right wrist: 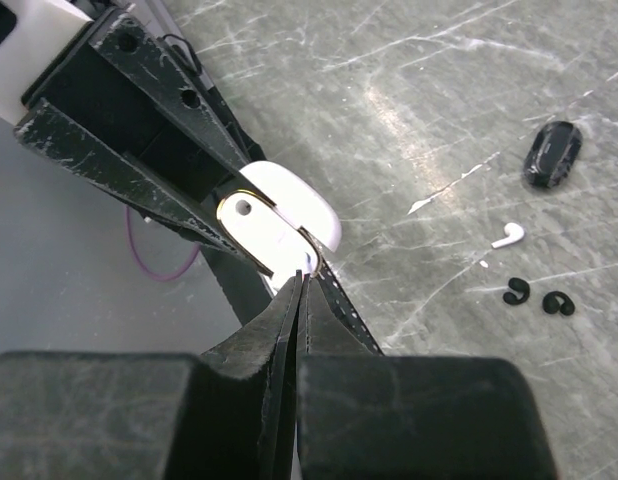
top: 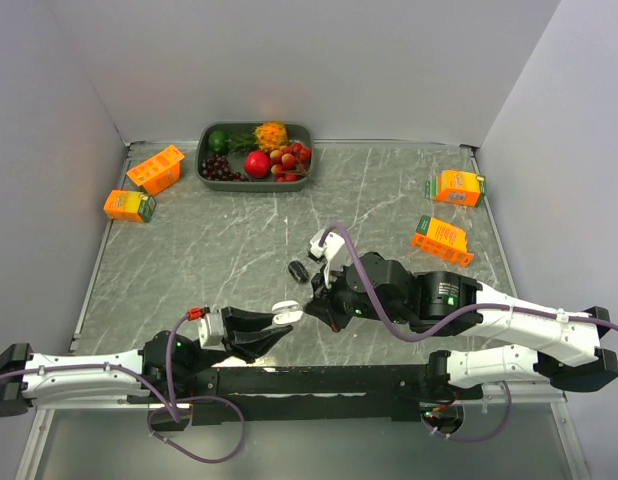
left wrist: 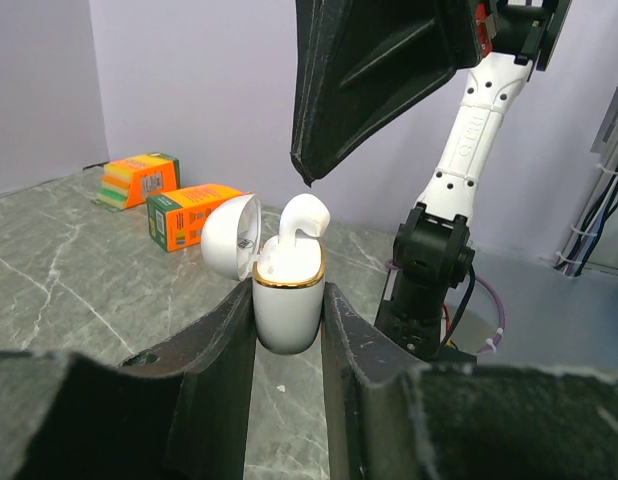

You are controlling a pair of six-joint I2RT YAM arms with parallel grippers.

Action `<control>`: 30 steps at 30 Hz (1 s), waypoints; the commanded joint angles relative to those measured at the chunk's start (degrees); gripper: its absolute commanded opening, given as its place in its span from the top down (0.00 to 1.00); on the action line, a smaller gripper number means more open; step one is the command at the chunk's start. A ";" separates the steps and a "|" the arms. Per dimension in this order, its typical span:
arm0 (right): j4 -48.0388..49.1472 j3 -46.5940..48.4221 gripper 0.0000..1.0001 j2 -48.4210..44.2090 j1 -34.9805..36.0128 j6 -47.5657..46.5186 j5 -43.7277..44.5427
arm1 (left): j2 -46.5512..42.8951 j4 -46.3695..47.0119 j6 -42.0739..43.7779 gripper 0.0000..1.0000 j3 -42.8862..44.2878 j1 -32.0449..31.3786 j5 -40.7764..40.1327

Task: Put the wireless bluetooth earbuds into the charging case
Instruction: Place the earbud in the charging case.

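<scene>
My left end effector clamps the white gold-rimmed charging case, lid open, with one white earbud half-seated inside. My right end effector, shut and empty, hovers just above. Next I'd press it home, then fetch the other white earbud from the grey tabletop.

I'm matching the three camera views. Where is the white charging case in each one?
Top external: charging case low centre, at the left gripper's tips.
Left wrist: charging case centre, lid open, clamped from both sides.
Right wrist: charging case left of centre, above the shut right gripper.
Shared landmark: the left gripper clamping it.
</scene>
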 commanded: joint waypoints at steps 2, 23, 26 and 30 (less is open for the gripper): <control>-0.92 2.59 1.00 -1.82 0.59 0.38 1.61 | -1.86 0.49 -0.32 0.99 1.10 0.13 -1.32; 0.57 4.52 1.00 2.84 2.88 0.47 -1.20 | 0.69 2.07 -0.05 0.99 2.33 0.13 -0.35; 0.57 4.70 1.00 2.75 2.88 0.21 -0.85 | 0.51 1.98 -0.23 0.99 2.25 0.05 -0.61; -0.92 5.40 1.00 1.26 2.88 0.21 0.99 | -0.27 1.11 -0.23 0.99 1.98 0.13 -1.32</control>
